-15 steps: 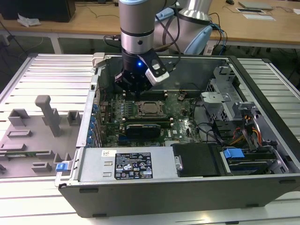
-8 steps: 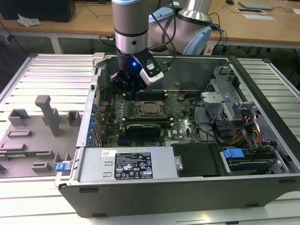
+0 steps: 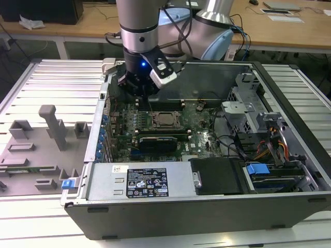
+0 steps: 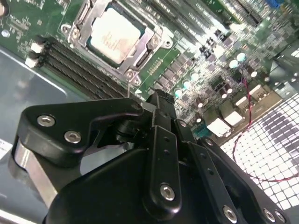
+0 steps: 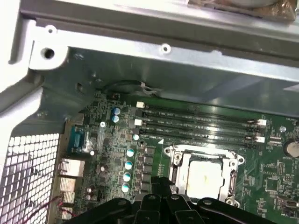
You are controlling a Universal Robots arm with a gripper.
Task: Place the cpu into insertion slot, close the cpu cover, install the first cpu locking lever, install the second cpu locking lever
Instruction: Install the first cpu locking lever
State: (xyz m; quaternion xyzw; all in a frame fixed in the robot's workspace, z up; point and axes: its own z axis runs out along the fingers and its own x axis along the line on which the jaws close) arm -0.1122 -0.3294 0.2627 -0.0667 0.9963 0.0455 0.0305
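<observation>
Pincer (image 4: 159, 99) narrow, empty, above memory slots (image 4: 70, 65), near cpu (image 4: 114, 35) under cpu cover (image 4: 147, 44). You risk scraping slots if descent drifts.

The cpu (image 4: 114, 35) sits framed by the cpu cover (image 4: 144, 45), memory slots (image 4: 79, 70) just beside, end effector (image 4: 159, 100) near.

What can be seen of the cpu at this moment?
The cpu is a small flat square chip with a dull silver-grey metal top. It lies level inside the window of the silvery cpu cover, which frames its edges, on the green motherboard beside the black memory slots. The gripper is apart from it.
</observation>
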